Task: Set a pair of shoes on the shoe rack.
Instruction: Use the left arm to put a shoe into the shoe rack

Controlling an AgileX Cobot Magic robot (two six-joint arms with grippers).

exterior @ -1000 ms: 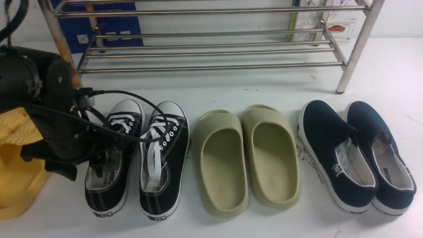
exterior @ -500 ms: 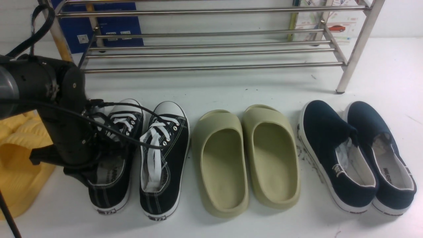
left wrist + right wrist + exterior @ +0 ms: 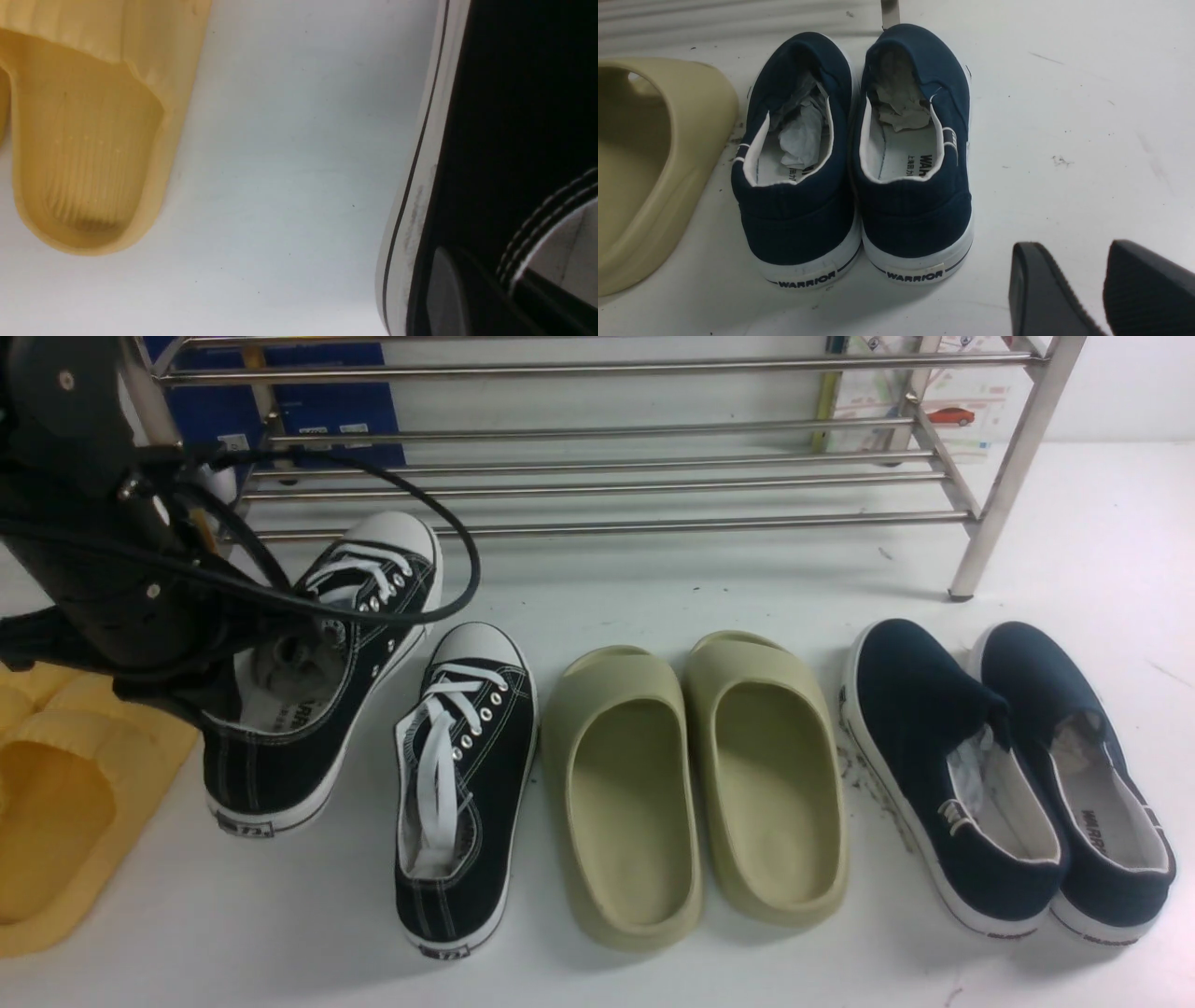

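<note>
Sneaker (image 3: 317, 681), black with a white toe cap, hangs clear of the table in the left gripper (image 3: 224, 695), which is clamped tight on its collar. Its toe is tilted up toward the shoe rack (image 3: 597, 527) ahead of the gripper. Second sneaker (image 3: 464, 775) lies on the table just to the gripper's right. For a clean placement, carry the toe over the lowest bars, level the sole, and leave room for its mate. Right gripper (image 3: 1078, 261) stands parted, holding nothing. Arm and cable hide the left jaws' contact. The rack's top is cut off.
</note>
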